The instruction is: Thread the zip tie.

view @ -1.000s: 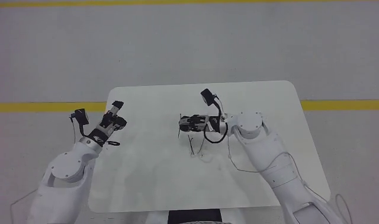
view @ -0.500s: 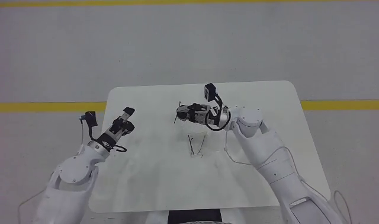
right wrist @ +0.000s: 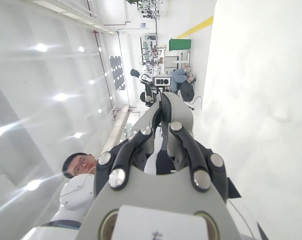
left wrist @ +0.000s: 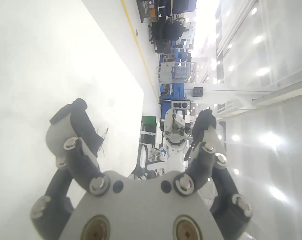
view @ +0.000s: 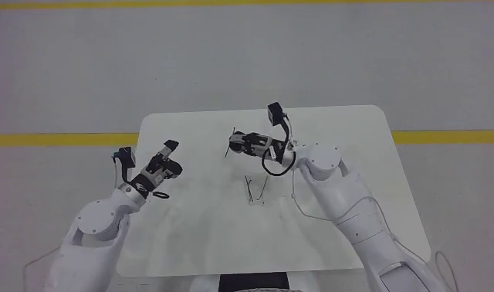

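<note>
Over on the white counter [view: 347, 137], the right claw [view: 235, 144] hangs above the far middle of the surface, pointing across toward the left arm's side. Its fingers [right wrist: 166, 106] are pressed flat together, and at their tip the top view shows a thin dark zip tie [view: 230, 148] pinched between them. The strand crosses the tip, one end aimed at the far edge of the counter and the other back toward the robot. It looks lifted off the surface, though the strand is too fine to make out any detail on it.

The left claw [view: 173, 157] sits near the left edge of the counter, well apart from the right one, and it is spread wide. Both dark fingertips [left wrist: 78, 106] stand far from each other with nothing between them.

Between the two arms, and nearer the robot than the right claw, the loose zip ties [view: 255, 190] lie on the counter as a small cluster of thin dark strands crossing one another. Neither claw touches them.
</note>
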Controlling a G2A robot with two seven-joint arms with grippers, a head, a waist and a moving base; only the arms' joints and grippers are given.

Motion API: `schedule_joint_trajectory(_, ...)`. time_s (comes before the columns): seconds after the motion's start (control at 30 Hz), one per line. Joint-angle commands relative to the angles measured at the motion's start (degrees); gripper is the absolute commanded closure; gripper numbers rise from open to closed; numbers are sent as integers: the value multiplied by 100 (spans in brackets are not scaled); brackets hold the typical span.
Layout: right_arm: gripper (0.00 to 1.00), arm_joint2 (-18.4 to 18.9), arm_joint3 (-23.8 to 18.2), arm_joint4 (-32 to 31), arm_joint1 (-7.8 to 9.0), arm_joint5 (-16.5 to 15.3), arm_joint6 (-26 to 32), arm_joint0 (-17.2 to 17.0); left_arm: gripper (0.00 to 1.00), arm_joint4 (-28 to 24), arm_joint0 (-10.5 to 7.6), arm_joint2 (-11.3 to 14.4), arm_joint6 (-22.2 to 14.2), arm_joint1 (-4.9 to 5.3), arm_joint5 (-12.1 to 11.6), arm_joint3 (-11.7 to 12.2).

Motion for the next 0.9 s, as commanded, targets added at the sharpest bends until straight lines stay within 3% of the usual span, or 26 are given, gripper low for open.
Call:
schedule_joint_trajectory(0.0, 100, -14, -147, -425, 21, -97, -306, -44, 0, -195, 28, 20, -43, -4, 121, -28)
schedule_joint_trajectory(0.17, 100, -89, -630, -1272, 64, -363, -941, -254, 0, -440, 57, 36, -148, -5, 214, -90)
schedule_joint_trajectory(0.43, 100, -89, -630, -1272, 64, -363, -941, -254, 0, -440, 57, 36, -148, -5, 214, -90)
schedule_joint_trajectory(0.53, 100, -114, -726, -1334, 69, -587, -1065, -334, 0, -551, 41, 78, -135, -13, 276, -75)
schedule_joint_trajectory(0.7, 100, -146, -791, -1595, 88, -1084, -1217, -371, 0, -1505, -9, 117, -716, -14, 907, -22)
schedule_joint_trajectory(0.8, 100, -154, -803, -1835, 105, -1413, -1327, -384, 0, -1931, -49, 65, -1006, 5, 1386, 26)
schedule_joint_trajectory(0.87, 100, -157, -809, -2028, 117, -1624, -1442, -398, 0, -2463, -73, 62, -1134, 2, 1864, 96)
